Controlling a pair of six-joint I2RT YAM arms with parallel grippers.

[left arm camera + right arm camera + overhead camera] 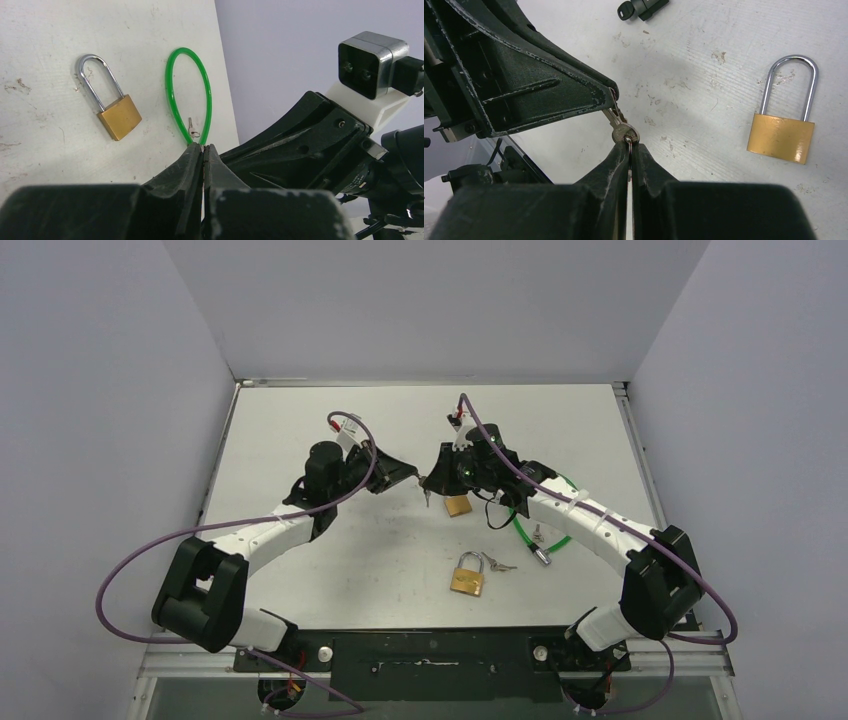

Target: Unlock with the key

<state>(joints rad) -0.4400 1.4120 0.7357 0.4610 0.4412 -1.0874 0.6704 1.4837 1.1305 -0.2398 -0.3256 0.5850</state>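
A small silver key (623,133) hangs in the air between my two grippers above the middle of the table. My right gripper (629,145) is shut on the key's round head. My left gripper (203,148) is shut on the blade end, and its fingers (596,95) show in the right wrist view. From above, the left gripper (417,480) and right gripper (432,483) meet tip to tip. A brass padlock (458,506) lies on the table just below them. Each wrist view shows a brass padlock (780,138) (119,117) lying flat with its shackle closed.
A second brass padlock (467,576) lies nearer the front with loose keys (498,563) beside it. A green cable lock (545,532) loops at the right, under the right forearm, with small keys (192,131) inside its loop. Walls close in the table's left, right and back.
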